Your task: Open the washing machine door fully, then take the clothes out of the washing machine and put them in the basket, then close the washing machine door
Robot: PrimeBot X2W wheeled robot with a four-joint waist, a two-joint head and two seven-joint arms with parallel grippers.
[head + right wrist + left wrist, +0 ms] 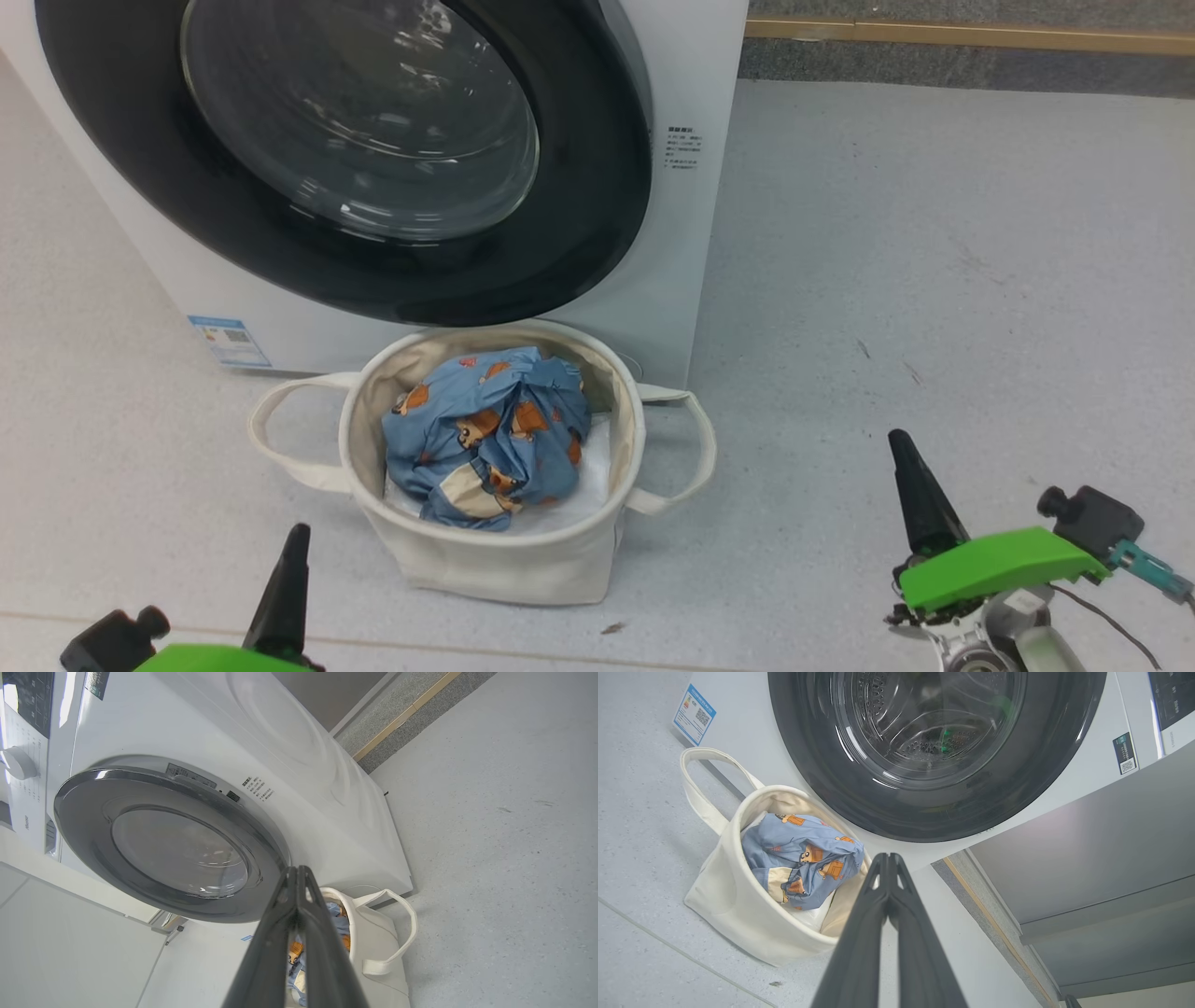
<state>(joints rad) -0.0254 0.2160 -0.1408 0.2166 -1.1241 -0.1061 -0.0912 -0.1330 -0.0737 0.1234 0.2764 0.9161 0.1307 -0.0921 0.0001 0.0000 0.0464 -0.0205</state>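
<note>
Since the clothes (pixel 485 434) are sitting bundled inside the basket (pixel 504 560) on the floor (pixel 934 280), just in front of the washing machine (pixel 695 233), and the washing machine door (pixel 597 215) is looking shut in the head view, the closing step is probably wrapping up. What is remaining is checking the latch. The left gripper (pixel 297 539) and right gripper (pixel 902 450) are hanging low on either side of the basket, apart from it, jaws pressed together and holding nothing.

Left wrist view: the shut jaws are pointing between basket and door, and the drum (pixel 924 732) behind the glass is showing no fabric.

Right wrist view: the door is lying flush against the front, no gap that I can tell.

Doing it well: if the latch is seeming unsure, a flat push on the black rim — not the glass — is making sense, with the arms keeping clear of the basket handles.
</note>
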